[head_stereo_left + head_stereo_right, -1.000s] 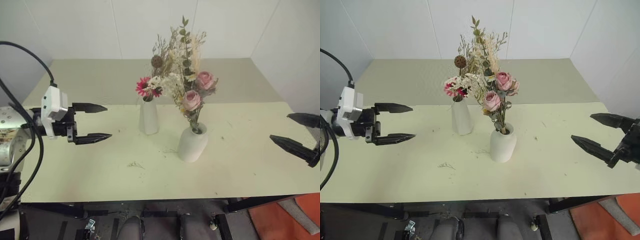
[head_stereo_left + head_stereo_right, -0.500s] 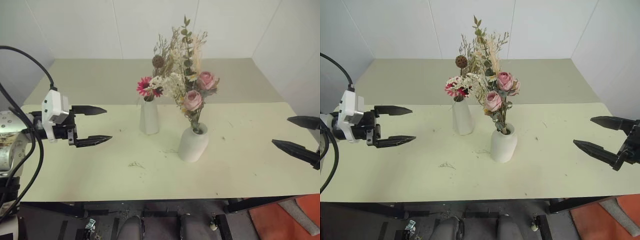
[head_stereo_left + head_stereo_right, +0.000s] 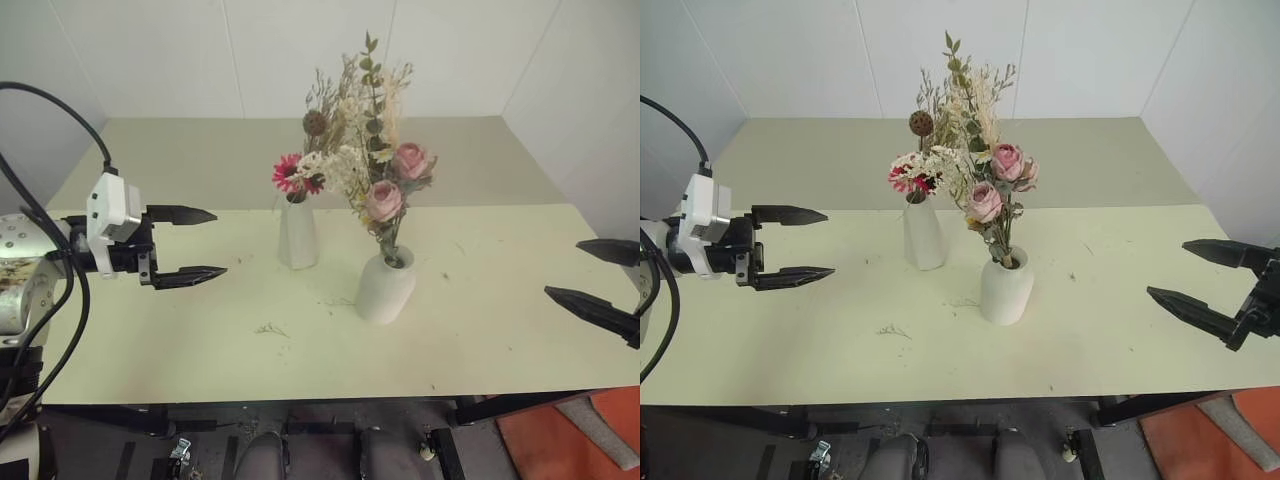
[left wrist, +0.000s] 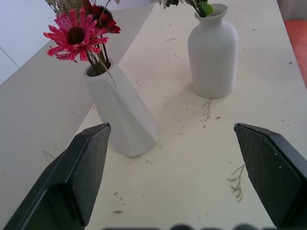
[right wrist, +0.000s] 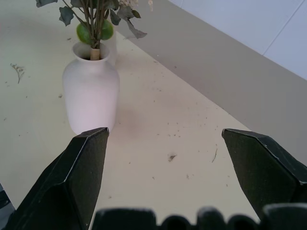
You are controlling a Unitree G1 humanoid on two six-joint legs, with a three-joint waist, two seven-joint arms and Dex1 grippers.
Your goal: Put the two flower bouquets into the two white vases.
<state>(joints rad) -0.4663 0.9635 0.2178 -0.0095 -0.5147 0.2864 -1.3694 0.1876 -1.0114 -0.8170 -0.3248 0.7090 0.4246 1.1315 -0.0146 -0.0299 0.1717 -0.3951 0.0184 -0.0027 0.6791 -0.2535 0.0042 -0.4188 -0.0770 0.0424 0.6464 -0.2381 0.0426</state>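
The pale green desk (image 3: 480,330) carries both white vases near its middle, well apart from either arm. The fuller bouquet (image 3: 385,195) of pale pink roses, cream sprigs and green leaves stands in the shorter, bottle-shaped vase (image 3: 385,288), its stems going down through the narrow neck. Just beside it, farther back and toward the robot's left, the thin bouquet (image 3: 305,170) with the magenta daisy and tan dried grasses stands in the tall, slim vase (image 3: 297,236). No brand, label or writing can be read on the vases or the desk. The left gripper (image 3: 196,244) hangs over the desk's left part, its fingers spread wide, holding and touching nothing. The right gripper (image 3: 1200,275) hangs at the desk's right edge, fingers likewise wide and empty. The left wrist view brings out the daisy's dark centre and a small dried sprig (image 4: 236,180) lying on the desk among scattered crumbs; the right wrist view shows the tan stem wrap at the short vase's mouth.
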